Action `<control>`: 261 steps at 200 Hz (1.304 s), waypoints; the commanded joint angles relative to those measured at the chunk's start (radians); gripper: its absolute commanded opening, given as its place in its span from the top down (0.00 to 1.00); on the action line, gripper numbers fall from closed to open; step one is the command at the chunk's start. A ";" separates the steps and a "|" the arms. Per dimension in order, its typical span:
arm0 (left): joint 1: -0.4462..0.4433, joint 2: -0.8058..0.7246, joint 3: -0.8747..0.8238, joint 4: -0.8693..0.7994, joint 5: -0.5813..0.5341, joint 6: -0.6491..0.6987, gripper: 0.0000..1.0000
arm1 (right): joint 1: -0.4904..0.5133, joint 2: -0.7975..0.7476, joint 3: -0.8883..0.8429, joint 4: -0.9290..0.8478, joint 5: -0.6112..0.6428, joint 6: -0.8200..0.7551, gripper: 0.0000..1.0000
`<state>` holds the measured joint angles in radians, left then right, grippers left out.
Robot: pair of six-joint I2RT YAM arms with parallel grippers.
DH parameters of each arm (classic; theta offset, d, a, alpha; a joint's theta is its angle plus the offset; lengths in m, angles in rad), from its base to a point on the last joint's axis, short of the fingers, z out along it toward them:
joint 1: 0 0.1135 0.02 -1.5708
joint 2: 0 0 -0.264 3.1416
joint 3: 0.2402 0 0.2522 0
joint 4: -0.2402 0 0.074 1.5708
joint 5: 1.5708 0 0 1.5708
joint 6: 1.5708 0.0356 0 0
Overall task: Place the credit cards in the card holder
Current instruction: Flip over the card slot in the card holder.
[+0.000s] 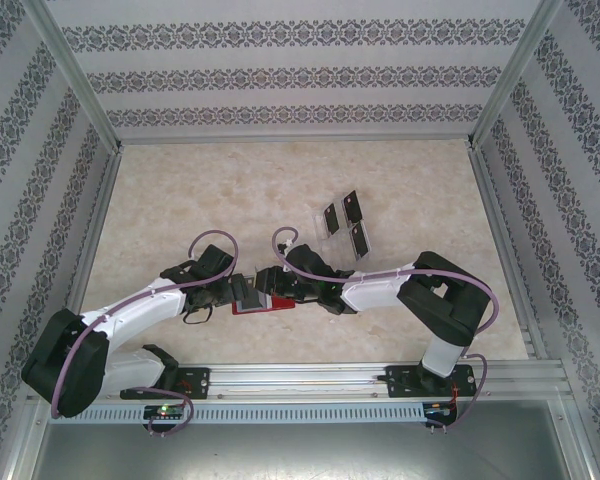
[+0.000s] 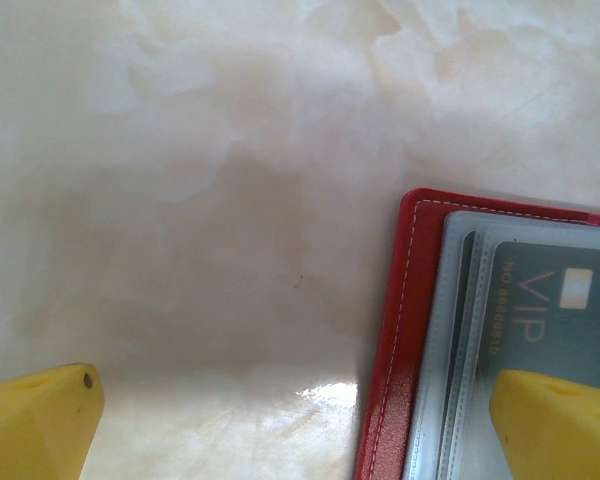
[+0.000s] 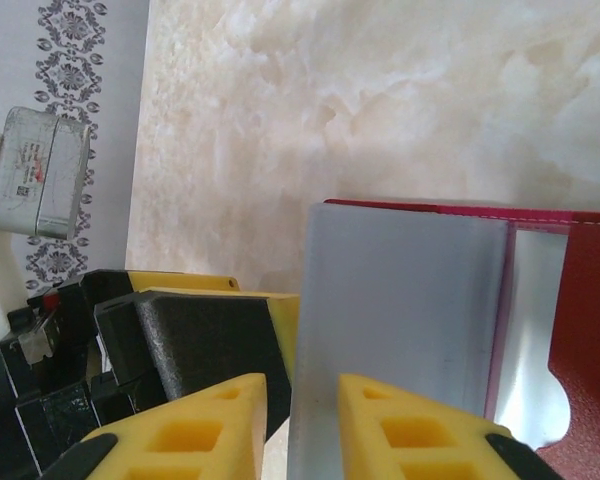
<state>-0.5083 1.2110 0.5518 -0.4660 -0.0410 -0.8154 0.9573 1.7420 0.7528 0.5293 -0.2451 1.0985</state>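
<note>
The red card holder [image 1: 252, 306] lies open on the table between both grippers. My left gripper [image 2: 292, 400] is wide open; one of its fingers [image 2: 555, 425] rests on the grey-blue pockets, where a dark VIP credit card [image 2: 550, 320] sits beside the red rim [image 2: 405, 330]. My right gripper [image 3: 302, 400] has its jaws a narrow way apart, astride the left edge of a raised grey-blue pocket leaf [image 3: 410, 300]. The leaf lies against the right-hand finger, with a small gap to the other. Three black credit cards [image 1: 352, 207] rest at the transparent tray.
The transparent slotted tray [image 1: 342, 240] stands just behind the right arm. The left gripper's black and yellow body [image 3: 210, 340] sits close beside my right fingers. The left arm's grey camera shows in front of the patterned wall. Metal rails run along the table's sides.
</note>
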 commanded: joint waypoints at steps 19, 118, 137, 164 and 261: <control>0.013 -0.016 -0.006 -0.002 -0.005 0.018 0.00 | -0.010 0.026 -0.021 0.047 -0.006 0.015 0.82; 0.013 -0.028 -0.012 -0.006 -0.010 0.018 0.00 | -0.014 0.060 -0.036 0.097 -0.014 0.032 0.75; 0.012 -0.029 -0.014 -0.006 -0.010 0.016 0.00 | -0.015 0.060 -0.045 0.110 -0.013 0.033 0.75; 0.013 -0.030 -0.017 -0.006 -0.010 0.015 0.00 | -0.019 0.065 -0.064 0.152 -0.015 0.044 0.79; 0.012 -0.053 -0.020 -0.019 -0.016 0.001 0.00 | -0.016 0.143 -0.042 0.200 -0.062 0.069 0.77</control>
<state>-0.5083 1.1767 0.5461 -0.4667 -0.0414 -0.8158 0.9443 1.8702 0.7025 0.6933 -0.2844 1.1576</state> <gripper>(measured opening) 0.999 0.227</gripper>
